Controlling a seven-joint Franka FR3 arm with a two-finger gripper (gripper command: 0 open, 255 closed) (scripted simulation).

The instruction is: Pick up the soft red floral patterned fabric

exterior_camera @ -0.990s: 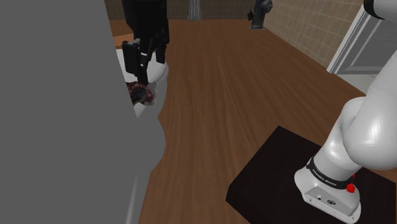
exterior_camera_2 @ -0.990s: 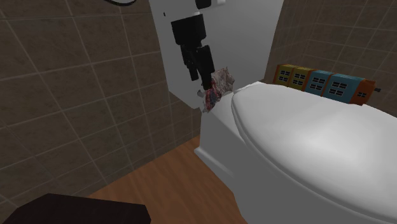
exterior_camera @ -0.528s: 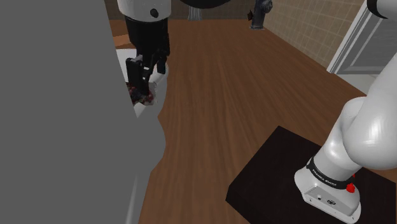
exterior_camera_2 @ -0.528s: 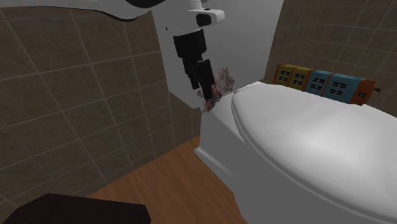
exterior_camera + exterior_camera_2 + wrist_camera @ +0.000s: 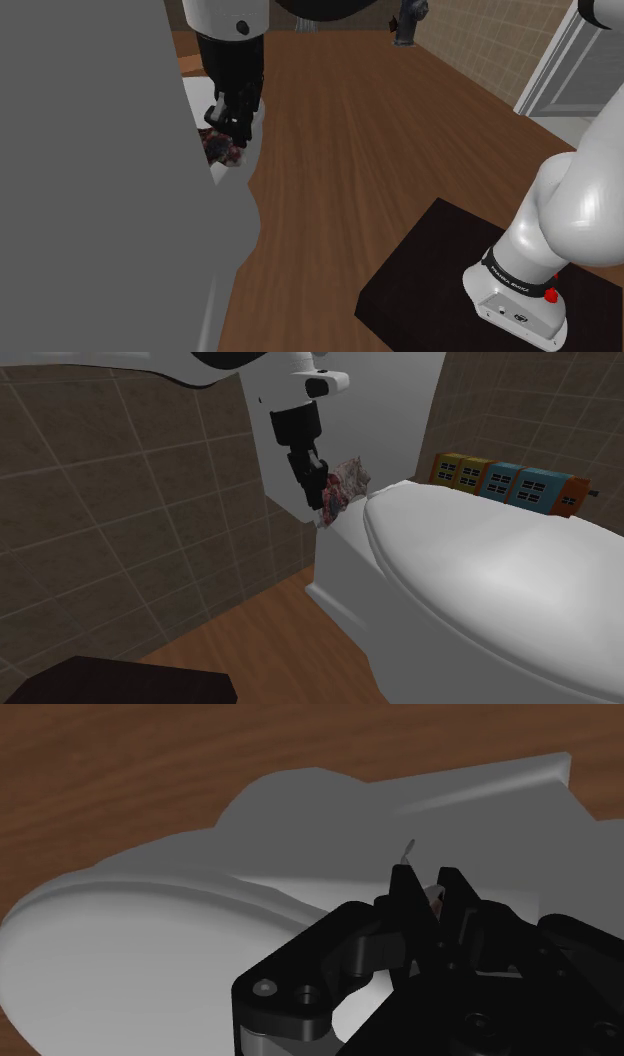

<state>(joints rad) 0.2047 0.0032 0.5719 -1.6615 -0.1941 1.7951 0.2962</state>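
The black jaws are closed on the cloth (image 5: 347, 480), a crumpled piece with red, white and dark patches. In the second exterior view they come down from above, tilted, and their tips are buried in the side of the cloth that faces the brown tiled wall (image 5: 100, 512). The cloth sits on the edge of the white toilet (image 5: 340, 567), just beside the end of its closed lid (image 5: 470, 572). In the shoulder view the cloth (image 5: 222, 150) shows as a dark reddish lump directly under the jaws, next to the edge of a large grey panel (image 5: 90, 180) that covers the view's left. In the wrist view the two fingers (image 5: 404, 892) stand close together with a small pale scrap (image 5: 434, 897) between them, over the toilet's surface and the wooden floor (image 5: 150, 764). A row of coloured boxes (image 5: 505, 480) stands behind the lid. The white arm (image 5: 545, 230) rises from its dark stand (image 5: 420, 260).
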